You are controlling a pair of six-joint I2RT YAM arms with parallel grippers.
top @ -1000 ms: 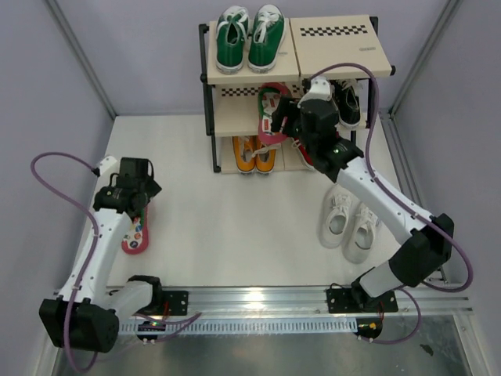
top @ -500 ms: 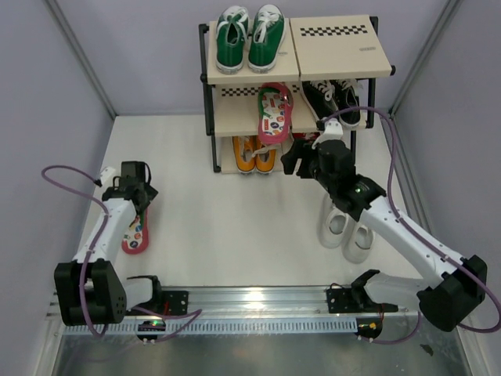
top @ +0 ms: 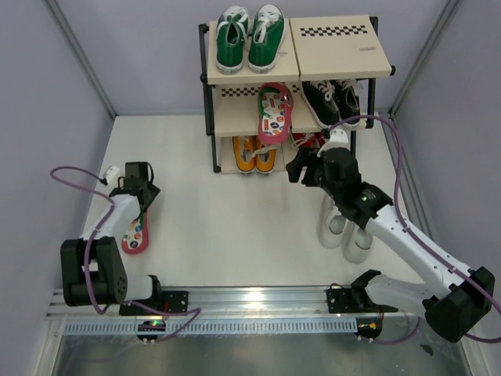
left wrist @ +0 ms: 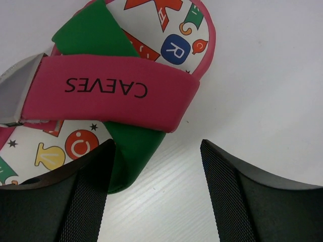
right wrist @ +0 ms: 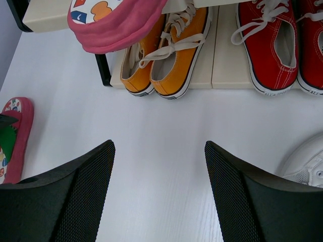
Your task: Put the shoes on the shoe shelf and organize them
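Note:
One pink flip-flop (top: 134, 233) lies on the floor at the left. My left gripper (top: 139, 197) is down over its toe end. In the left wrist view its pink strap (left wrist: 108, 91) fills the upper left, and the green strap end touches my left finger (left wrist: 88, 191). The left gripper (left wrist: 156, 146) is open, with mostly bare floor in the gap. The other flip-flop (top: 274, 113) lies on the middle tier of the shoe shelf (top: 333, 47), its heel hanging over the edge. My right gripper (top: 301, 167) hangs open and empty before the shelf. Orange sneakers (top: 254, 154) sit on the bottom tier. White sneakers (top: 348, 227) stand on the floor.
Green sneakers (top: 249, 35) occupy the top tier's left half. Black sneakers (top: 335, 98) sit at the middle right and red sneakers (right wrist: 272, 45) at the bottom right. Grey walls enclose the white floor (top: 227, 211). My right arm passes above the white sneakers.
My right gripper has pulled back from the shelf, leaving a flip-flop on the middle tier. My left gripper has dropped onto the floor flip-flop and its jaws have narrowed.

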